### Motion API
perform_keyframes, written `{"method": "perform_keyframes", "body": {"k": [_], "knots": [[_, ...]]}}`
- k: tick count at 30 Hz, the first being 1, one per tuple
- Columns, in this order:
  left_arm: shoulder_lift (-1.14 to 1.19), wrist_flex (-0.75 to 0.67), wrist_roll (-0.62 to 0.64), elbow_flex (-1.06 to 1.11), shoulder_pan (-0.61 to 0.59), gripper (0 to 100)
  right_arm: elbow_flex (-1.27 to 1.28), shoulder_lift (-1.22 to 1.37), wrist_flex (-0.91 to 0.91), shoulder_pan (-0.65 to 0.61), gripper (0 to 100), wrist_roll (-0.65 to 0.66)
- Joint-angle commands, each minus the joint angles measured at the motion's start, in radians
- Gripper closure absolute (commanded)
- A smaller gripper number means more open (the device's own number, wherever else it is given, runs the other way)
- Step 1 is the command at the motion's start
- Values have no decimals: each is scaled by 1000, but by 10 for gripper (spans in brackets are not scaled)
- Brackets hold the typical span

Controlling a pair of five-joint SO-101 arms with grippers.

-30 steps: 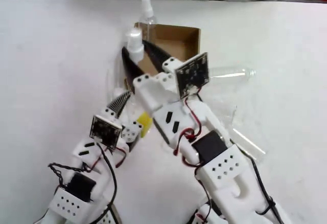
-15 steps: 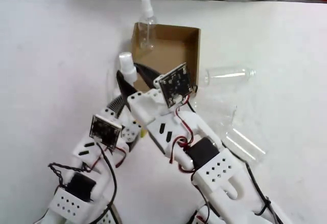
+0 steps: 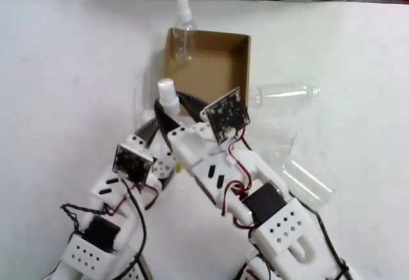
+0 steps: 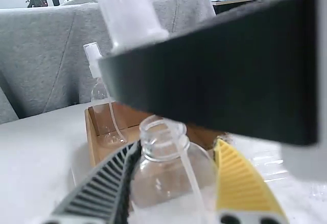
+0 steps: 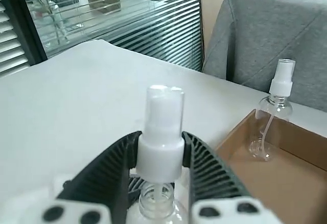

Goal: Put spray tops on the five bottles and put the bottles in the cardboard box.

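Right gripper (image 5: 158,152) is clamped on upright spray top (image 5: 162,127) | bottle (image 4: 153,180) is held upright directly beneath by left gripper (image 4: 176,155), neck open | tube seemingly inside neck | box (image 3: 246,62) is seen just beyond.

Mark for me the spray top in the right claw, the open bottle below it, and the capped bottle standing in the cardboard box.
spray top (image 5: 161,152), right wrist view, on its white collar.
open bottle (image 4: 158,142), left wrist view, on its clear neck.
capped bottle (image 5: 276,107), right wrist view, on its clear shoulder.
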Motion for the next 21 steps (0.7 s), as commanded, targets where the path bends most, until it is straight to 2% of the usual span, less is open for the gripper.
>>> {"method": "perform_keyframes", "body": {"k": [1, 11, 17, 21], "knots": [[-22, 2, -5, -5, 7, 976, 0, -25, 18, -10, 982, -9], [-22, 2, -5, -5, 7, 976, 31, -27, 19, -64, 974, -9], [-22, 2, -5, -5, 7, 976, 23, -35, 61, -64, 828, -9], [-22, 2, -5, -5, 7, 976, 9, -35, 68, -64, 785, -9]]}}
